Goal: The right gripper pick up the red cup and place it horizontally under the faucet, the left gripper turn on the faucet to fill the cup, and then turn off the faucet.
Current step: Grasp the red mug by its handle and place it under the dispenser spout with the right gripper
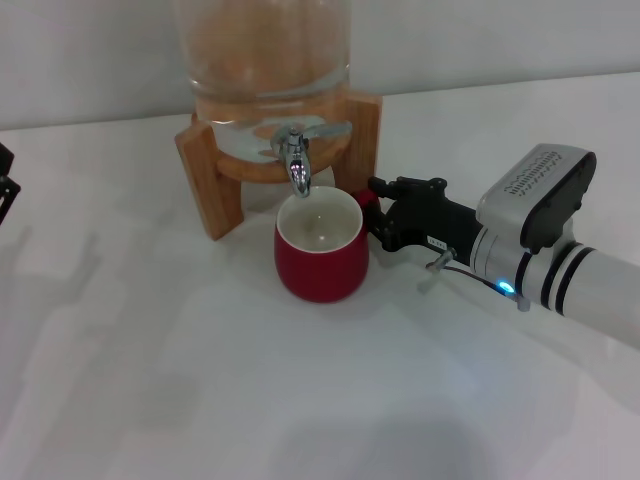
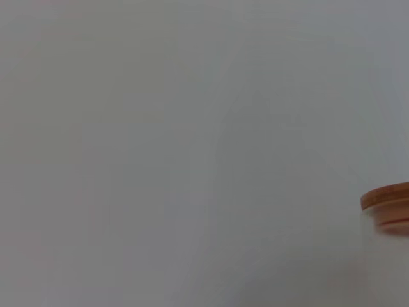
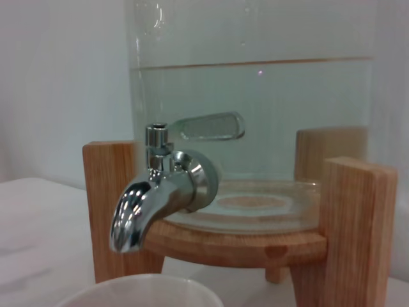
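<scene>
Red cup (image 1: 321, 258) upright on white table (image 1: 200, 380), directly beneath chrome faucet (image 1: 296, 160). Right gripper (image 1: 385, 215) at three o'clock of cup, pinching its small handle. Left gripper (image 1: 5, 190) parked far at nine o'clock; cannot tell claw state. Ceramic: likely heavy, rigid, glossy, chippable; handle best hold.

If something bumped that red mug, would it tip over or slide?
The red cup looks squat and wide at the belly, so it would probably slide rather than tip. It looks glazed, so likely hard, slippery and chippable. The right end effector sits at its handle side, which may steady it.
</scene>
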Robot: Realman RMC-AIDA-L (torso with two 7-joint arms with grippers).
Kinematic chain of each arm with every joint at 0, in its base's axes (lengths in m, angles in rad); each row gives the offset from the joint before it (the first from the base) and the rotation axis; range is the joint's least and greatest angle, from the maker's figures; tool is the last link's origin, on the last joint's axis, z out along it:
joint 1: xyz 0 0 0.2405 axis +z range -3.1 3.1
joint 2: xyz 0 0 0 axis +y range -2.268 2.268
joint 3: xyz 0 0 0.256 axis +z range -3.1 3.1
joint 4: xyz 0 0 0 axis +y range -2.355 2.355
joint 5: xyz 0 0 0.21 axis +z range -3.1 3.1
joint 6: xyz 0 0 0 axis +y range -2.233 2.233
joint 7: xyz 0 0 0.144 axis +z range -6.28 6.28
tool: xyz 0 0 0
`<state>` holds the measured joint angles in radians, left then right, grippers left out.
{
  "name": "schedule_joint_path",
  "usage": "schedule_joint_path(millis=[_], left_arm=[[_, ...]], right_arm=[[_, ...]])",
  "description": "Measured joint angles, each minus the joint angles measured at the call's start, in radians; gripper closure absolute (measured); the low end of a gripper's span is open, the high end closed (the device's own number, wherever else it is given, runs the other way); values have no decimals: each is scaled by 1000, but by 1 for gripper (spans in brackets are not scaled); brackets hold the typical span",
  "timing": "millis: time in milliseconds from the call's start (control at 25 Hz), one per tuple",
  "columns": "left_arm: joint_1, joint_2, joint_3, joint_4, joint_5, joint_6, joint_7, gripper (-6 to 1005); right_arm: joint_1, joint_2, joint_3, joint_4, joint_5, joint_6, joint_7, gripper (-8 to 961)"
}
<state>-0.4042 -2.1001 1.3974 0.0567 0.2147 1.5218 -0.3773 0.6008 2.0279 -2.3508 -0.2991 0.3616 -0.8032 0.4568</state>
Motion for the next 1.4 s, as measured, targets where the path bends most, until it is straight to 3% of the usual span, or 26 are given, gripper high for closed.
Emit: schedule_joint_path(millis=[760, 1200, 1400], left_arm=[[5, 0, 13, 0, 0, 0, -1, 119], [5, 0, 12, 0, 0, 0, -3, 119], [5, 0, 12, 0, 0, 0, -3, 119]], right_arm=[[-2, 0, -12, 0, -9, 4, -2, 666], [-4, 0, -5, 0, -10, 14, 1, 556], [-7, 0, -10, 0, -10, 16, 1, 555]])
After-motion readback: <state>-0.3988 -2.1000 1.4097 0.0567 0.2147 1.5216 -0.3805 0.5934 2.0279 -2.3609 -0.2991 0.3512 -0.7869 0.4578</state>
